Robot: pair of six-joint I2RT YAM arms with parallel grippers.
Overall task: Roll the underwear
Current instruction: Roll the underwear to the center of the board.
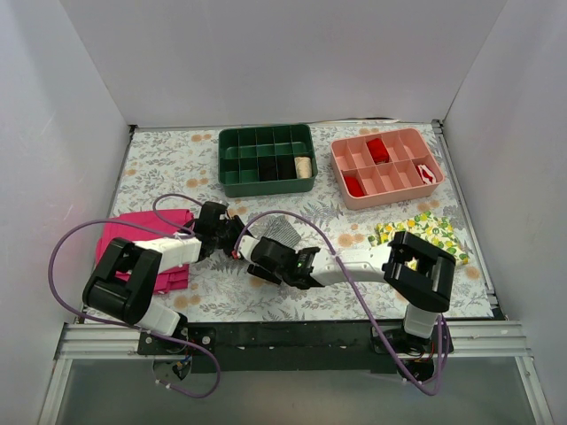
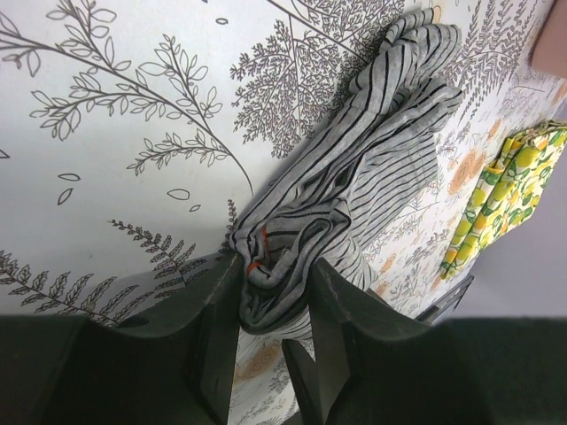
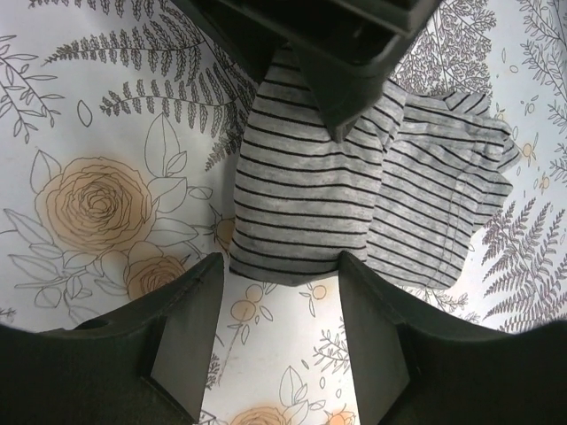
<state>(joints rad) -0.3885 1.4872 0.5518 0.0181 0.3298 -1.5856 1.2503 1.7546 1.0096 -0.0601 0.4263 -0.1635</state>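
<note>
Base rail (image 1: 292,336) spans the bottom of the top view; floral table (image 1: 221,301) beyond, white walls (image 1: 266,53) on three sides. Underwear (image 1: 282,228) lies bunched at centre, left gripper (image 2: 275,292) clenched on its end, right gripper (image 3: 279,274) released at its edge. Green tray (image 1: 267,158) and pink tray (image 1: 386,166) line the upper edge

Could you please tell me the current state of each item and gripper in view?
Grey-and-white striped fabric underwear: crumpled and bunched, not yet rolled.
Left gripper: shut on the underwear.
Right gripper: open, at the underwear's edge.
Dark green plastic divided tray: holds one beige roll.
Pink plastic divided tray: holds red items.
Magenta pink cloth: folded, flat.
Yellow lemon-print cloth: folded, flat.
</note>
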